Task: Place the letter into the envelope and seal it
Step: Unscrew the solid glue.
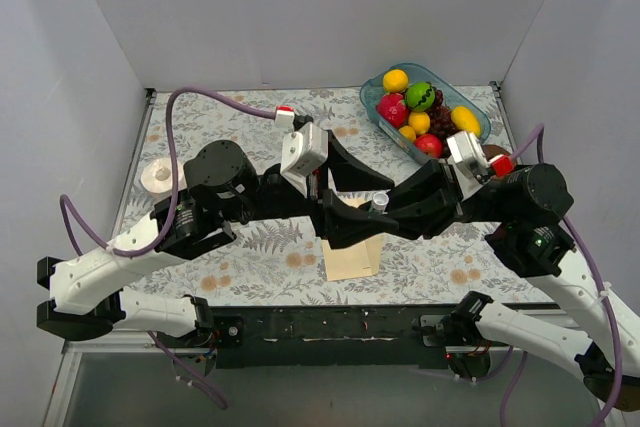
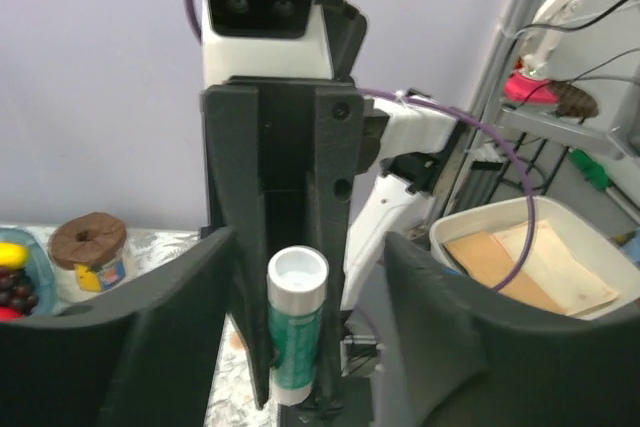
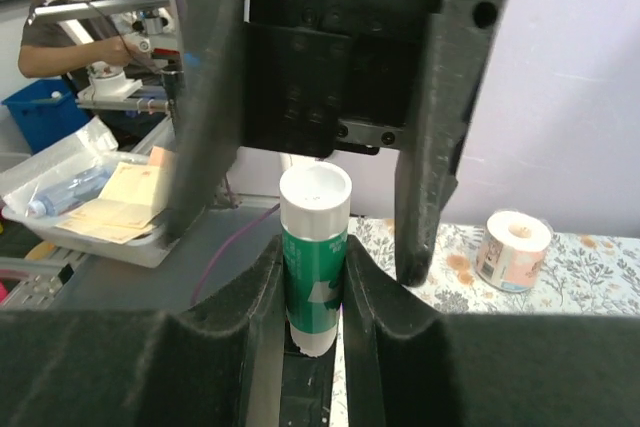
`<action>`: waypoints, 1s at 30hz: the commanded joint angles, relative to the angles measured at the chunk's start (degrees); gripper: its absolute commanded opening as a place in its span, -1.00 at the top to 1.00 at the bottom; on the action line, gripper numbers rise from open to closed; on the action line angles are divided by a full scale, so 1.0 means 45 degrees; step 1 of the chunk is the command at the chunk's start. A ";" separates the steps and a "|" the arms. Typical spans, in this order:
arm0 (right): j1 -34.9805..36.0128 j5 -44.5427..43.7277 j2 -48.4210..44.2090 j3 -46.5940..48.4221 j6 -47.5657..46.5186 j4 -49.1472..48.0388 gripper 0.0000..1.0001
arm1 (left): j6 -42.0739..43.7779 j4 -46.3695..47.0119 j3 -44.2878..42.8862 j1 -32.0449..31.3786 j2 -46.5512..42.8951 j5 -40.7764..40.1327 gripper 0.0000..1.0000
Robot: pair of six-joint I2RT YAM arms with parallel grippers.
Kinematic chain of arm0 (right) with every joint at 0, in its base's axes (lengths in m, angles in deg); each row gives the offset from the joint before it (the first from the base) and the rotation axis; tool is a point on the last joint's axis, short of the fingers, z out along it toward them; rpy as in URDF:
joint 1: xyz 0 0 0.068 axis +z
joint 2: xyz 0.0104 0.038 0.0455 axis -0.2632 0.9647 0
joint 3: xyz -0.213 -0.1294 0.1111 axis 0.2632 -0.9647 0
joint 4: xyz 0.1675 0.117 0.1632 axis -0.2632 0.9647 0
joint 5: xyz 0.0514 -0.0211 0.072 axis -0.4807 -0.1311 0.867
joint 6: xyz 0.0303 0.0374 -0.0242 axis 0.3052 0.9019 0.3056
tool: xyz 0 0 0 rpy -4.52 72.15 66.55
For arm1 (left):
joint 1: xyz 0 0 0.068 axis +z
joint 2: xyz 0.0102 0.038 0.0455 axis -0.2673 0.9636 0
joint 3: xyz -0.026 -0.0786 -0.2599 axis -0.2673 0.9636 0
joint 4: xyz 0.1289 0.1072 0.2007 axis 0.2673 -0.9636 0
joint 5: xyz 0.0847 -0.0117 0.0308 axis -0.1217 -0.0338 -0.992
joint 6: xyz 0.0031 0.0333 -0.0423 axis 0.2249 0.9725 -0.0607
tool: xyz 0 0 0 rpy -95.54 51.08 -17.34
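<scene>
While right gripper (image 3: 312, 307) pinches glue stick (image 3: 315, 222), left gripper (image 2: 310, 257) wide, pale cream envelope (image 1: 352, 259) flat

The envelope (image 1: 352, 257) lay on the counter (image 1: 250, 257), midway along its near edge. Above it the glue stick (image 3: 314, 247) stood upright in the right tool (image 3: 313, 282), and the left tool (image 1: 345, 209) straddled it without touching. A fruit tray (image 1: 470, 95) sat at the back right, a tape roll (image 1: 158, 177) at the left.
</scene>
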 commanded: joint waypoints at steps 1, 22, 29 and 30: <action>0.0069 0.0134 0.0179 -0.0023 0.0103 -0.0961 0.97 | -0.0114 0.0263 0.0568 -0.0082 -0.0417 0.0384 -0.59; 0.0069 -1.0315 -0.3160 -0.3518 0.7463 0.0505 0.97 | 0.0158 0.4954 0.7092 -0.0082 -0.6066 -1.1982 -0.96; 0.0069 -1.0922 -0.3590 -0.4417 0.7994 0.0486 0.97 | 0.0802 0.5500 0.7600 -0.0082 -0.6084 -1.2804 -0.96; 0.0069 -1.1000 -0.3649 -0.4554 0.7935 0.0466 0.97 | 0.0861 0.5539 0.7621 -0.0082 -0.6124 -1.2882 -0.96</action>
